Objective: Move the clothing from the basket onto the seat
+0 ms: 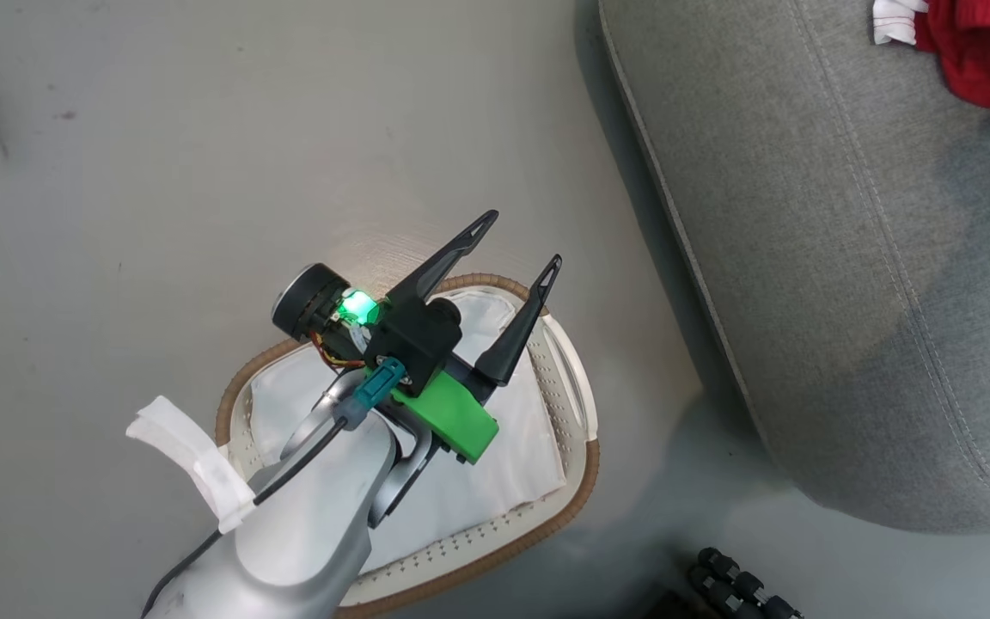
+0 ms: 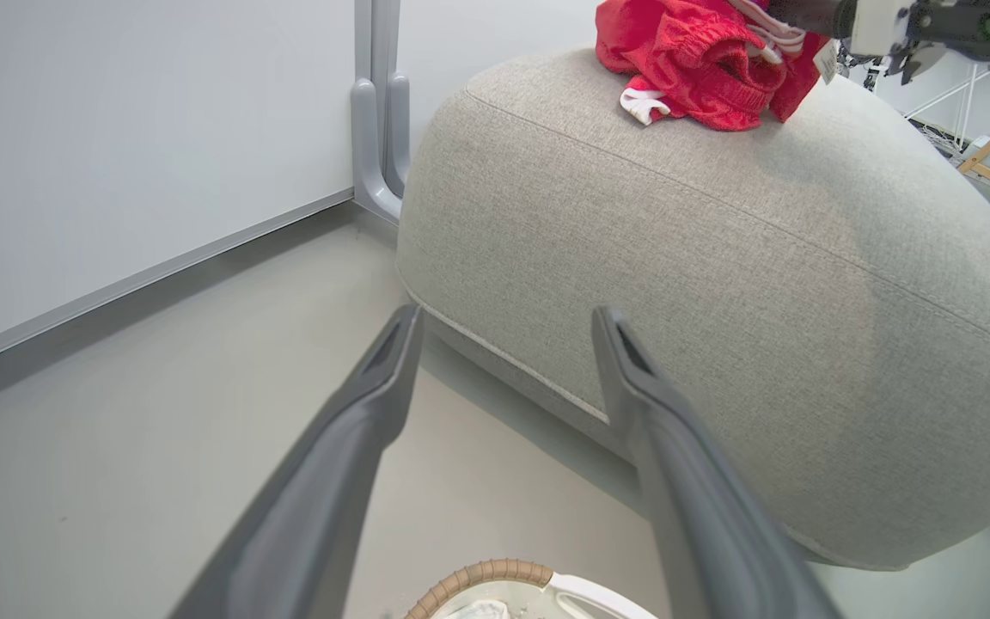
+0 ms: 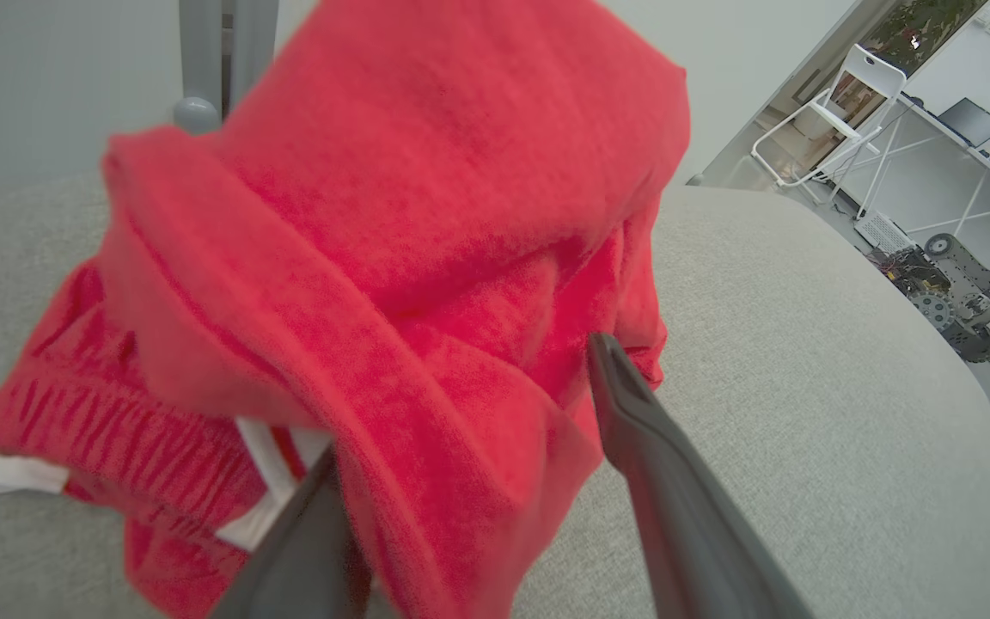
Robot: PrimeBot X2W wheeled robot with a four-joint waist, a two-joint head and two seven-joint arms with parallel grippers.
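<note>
- My right claw (image 3: 461, 404) stands over the seat (image 3: 804, 361) with its jaws wide apart; red cloth hangs between the fingers and drapes over one of them, loose and not pinched as far as I can tell
- The clothing (image 3: 426, 215) lies in a crumpled red heap on top of the seat, with a white cuff and stripes showing at its lower side
- My left claw (image 1: 522, 239) is spread fully and holds nothing; it hovers off the side of the seat, above the basket (image 1: 585, 481)
- The basket stands on the floor just beside the seat; past my forearm I see the white liner (image 1: 495, 481) and no red
- I judge this to be the release of a garment, with the task near its end
- Next I'd lift the right claw straight up off the seat, so the covered finger slips free without dragging the heap towards the edge, then check the hidden part of the basket
</note>
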